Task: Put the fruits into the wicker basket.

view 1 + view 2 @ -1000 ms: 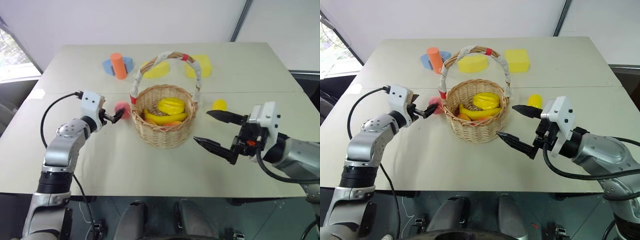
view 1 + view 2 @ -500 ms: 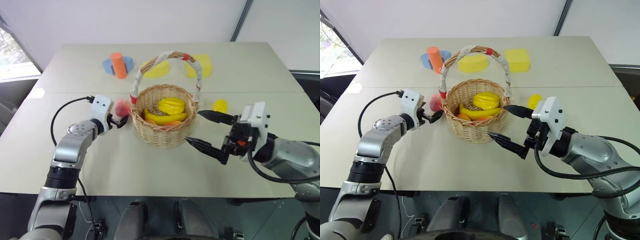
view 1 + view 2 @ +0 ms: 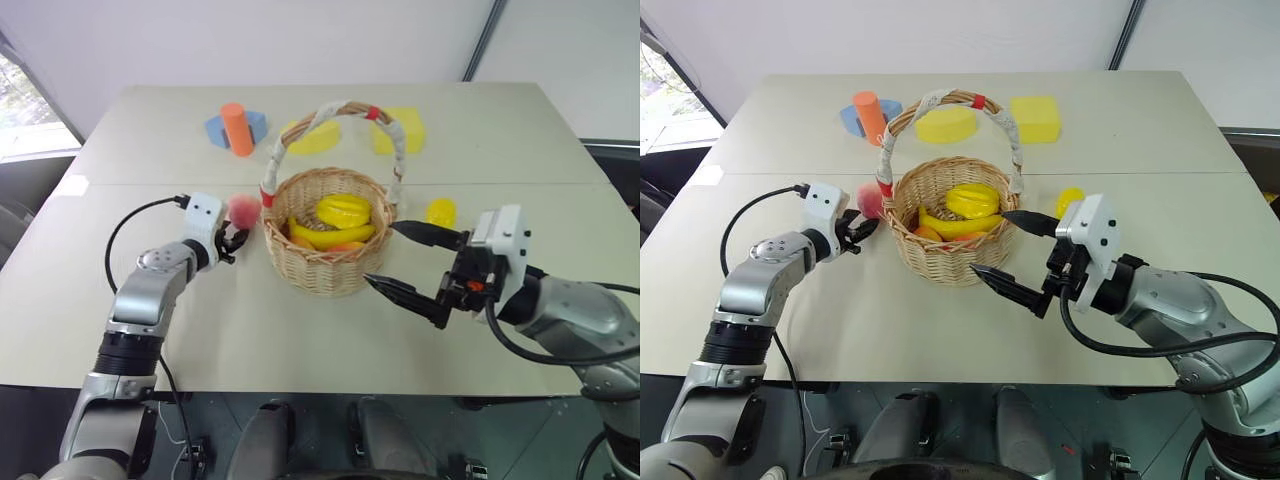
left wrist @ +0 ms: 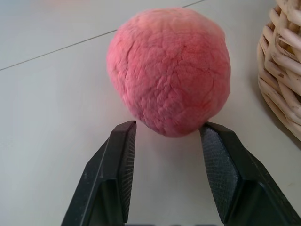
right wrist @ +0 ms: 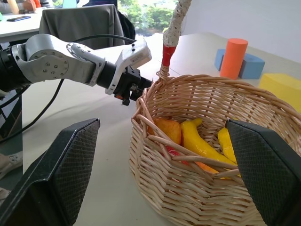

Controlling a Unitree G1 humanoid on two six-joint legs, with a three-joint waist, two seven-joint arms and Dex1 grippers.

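The left gripper [image 4: 167,136], open a second ago, is now partly closed in front of the pink peach [image 4: 169,70] beside the wicker basket [image 3: 325,265]; the right gripper [image 3: 408,262] is held wide open, empty

- One wicker basket [image 3: 325,245] stands on the worktop [image 3: 300,330].
- Two loose fruits lie outside the basket: one pink peach [image 3: 243,209] and one yellow lemon [image 3: 441,211].
- Inside the basket are several yellow and orange toy fruits [image 3: 335,222]; at least two yellow and one orange can be told, but the exact count cannot.
- Two yellow foam blocks [image 3: 316,139] sit toward the far edge.
- One orange cylinder [image 3: 237,131] stands in front of one blue piece [image 3: 219,132].
- Two grippers, each with two black fingers [image 4: 117,165].
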